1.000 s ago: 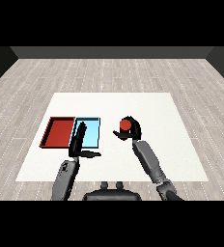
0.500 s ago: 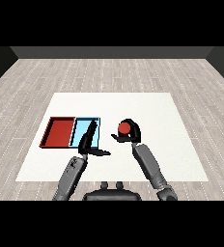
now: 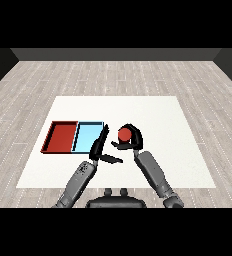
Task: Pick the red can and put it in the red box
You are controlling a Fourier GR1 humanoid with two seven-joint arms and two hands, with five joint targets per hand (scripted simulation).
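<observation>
**Right hand on the can, transfer to red tray pending**

Right hand [image 3: 132, 140] is curled round the red can [image 3: 124, 133], fingers arching over its far side and thumb reaching in from the near side, so only the can's red top shows between them. I read this as the grasp already made, the can now moving left with the hand. I cannot tell from this view whether the can stands on the white table [image 3: 158, 115] or has left it.

Left hand [image 3: 100, 148] holds nothing: fingers straight and pointing up-table, thumb stuck out toward the can. It sits just at the near right corner of the light blue tray [image 3: 88, 136], near the can but apart from it. My guess is it is moving toward the can.

Red tray [image 3: 62, 137] lies on the far side of the blue one from the can, so the carry must cross the blue tray and pass the left hand. That crossing is my main concern.
</observation>
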